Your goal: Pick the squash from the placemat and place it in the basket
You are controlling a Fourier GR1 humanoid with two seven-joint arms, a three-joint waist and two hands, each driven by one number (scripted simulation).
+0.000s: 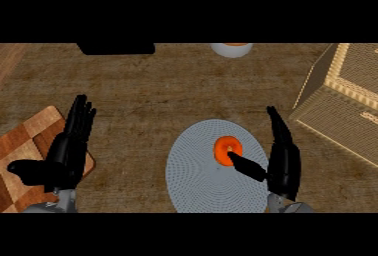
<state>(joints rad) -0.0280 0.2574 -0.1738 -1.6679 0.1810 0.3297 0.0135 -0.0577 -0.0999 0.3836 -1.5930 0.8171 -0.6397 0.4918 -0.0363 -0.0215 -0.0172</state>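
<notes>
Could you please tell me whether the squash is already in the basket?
No, the squash lies on the round placemat, apart from the basket.

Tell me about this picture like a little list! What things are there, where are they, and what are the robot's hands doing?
squash: orange, lying on the placemat, above its middle
placemat: round, grey, on the brown counter
basket: woven, at the right, apart from the placemat
right hand: open, just right of the squash, thumb pointing at it
left hand: open, over the checkered board at the left
squash in basket: not yet
</notes>
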